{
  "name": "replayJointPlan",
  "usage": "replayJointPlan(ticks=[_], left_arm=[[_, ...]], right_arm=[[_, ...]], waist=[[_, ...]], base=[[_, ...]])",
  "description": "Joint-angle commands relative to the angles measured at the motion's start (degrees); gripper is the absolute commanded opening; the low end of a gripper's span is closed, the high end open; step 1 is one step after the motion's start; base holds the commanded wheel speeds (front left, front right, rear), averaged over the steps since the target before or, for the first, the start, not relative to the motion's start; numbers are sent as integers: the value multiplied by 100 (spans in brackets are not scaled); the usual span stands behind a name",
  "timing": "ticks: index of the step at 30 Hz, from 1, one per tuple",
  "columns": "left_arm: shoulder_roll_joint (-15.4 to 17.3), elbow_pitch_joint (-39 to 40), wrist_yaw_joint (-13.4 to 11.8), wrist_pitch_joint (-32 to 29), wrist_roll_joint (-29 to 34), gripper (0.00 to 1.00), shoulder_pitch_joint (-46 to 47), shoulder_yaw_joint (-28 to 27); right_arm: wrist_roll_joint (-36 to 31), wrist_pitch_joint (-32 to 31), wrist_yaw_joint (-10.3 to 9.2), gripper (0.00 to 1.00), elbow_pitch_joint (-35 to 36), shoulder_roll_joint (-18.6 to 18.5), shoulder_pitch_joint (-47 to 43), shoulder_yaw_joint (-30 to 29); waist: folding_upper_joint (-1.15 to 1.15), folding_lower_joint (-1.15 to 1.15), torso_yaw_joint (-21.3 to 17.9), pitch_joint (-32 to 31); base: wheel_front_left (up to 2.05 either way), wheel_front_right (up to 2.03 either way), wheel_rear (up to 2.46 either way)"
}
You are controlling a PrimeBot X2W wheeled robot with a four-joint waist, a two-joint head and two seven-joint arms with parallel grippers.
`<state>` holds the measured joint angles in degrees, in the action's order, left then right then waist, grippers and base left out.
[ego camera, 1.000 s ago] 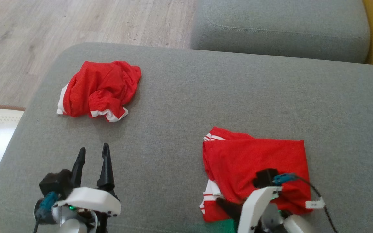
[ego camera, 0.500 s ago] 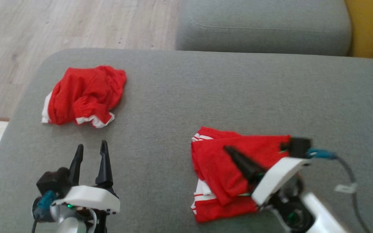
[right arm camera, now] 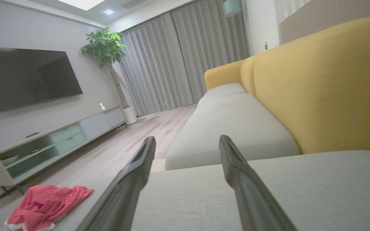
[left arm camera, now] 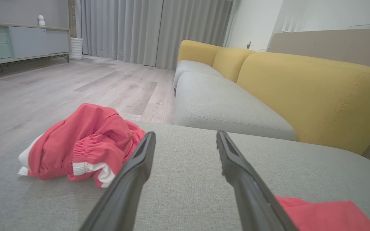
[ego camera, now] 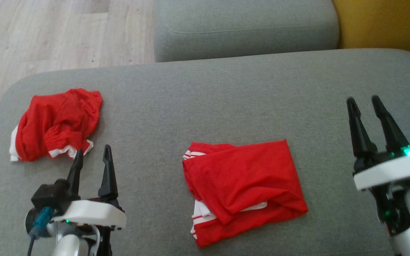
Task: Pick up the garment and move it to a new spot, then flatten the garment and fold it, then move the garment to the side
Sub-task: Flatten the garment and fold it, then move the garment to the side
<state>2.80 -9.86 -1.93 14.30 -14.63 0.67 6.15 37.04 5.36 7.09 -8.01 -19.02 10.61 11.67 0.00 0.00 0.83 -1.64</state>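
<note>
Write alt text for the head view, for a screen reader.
A folded red garment with white trim lies at centre on a grey sofa cushion, a crumpled red garment to its far left. The left gripper, lower left, and the right gripper, at right, are both open and empty.

On the wide cushion (ego camera: 205, 103) the garment (ego camera: 242, 188) lies at lower centre and a second garment (ego camera: 53, 122) at middle left. The left gripper (ego camera: 93, 151) is just below the second garment, and the right gripper (ego camera: 362, 100) is at the right edge.
</note>
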Motion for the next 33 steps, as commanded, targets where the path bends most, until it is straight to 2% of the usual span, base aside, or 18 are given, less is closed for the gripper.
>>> replayJointPlan(ticks=[1, 8, 13, 17, 22, 28, 33], left_arm=[[8, 200, 32, 70, 62, 100, 292, -248], [8, 242, 22, 70, 90, 100, 231, -206], [8, 289, 3, 70, 107, 100, 181, -179], [8, 295, -17, 70, 123, 100, 187, -175], [8, 299, -27, 70, 89, 100, 237, -118], [8, 277, -51, 70, 56, 100, 296, -31], [8, 271, -70, 70, 50, 100, 348, 1]], right_arm=[[-399, 201, 40, 100, 110, 24, -99, -110], [-1378, 624, 40, 100, -260, 421, -648, -691], [-1586, 662, 40, 100, -443, 591, -784, -765], [-1577, 410, 40, 100, -547, 603, -725, -662], [-1101, -413, 40, 100, -905, 562, -313, -297], [-379, -1909, 40, 100, -1865, 470, 532, 115], [-171, -2955, 40, 100, -2758, 466, 993, 225]], waist=[[0, 0, -110, 13], [0, 0, -177, 58], [0, 0, -146, 68], [0, 0, -83, 68], [0, 0, 63, 115], [0, 0, 371, 208], [0, 0, 634, 320]], base=[[0, 0, 0], [0, 0, 0], [0, 0, 0], [0, 0, 0], [0, 0, 0], [0, 0, 0], [0, 0, 0]])
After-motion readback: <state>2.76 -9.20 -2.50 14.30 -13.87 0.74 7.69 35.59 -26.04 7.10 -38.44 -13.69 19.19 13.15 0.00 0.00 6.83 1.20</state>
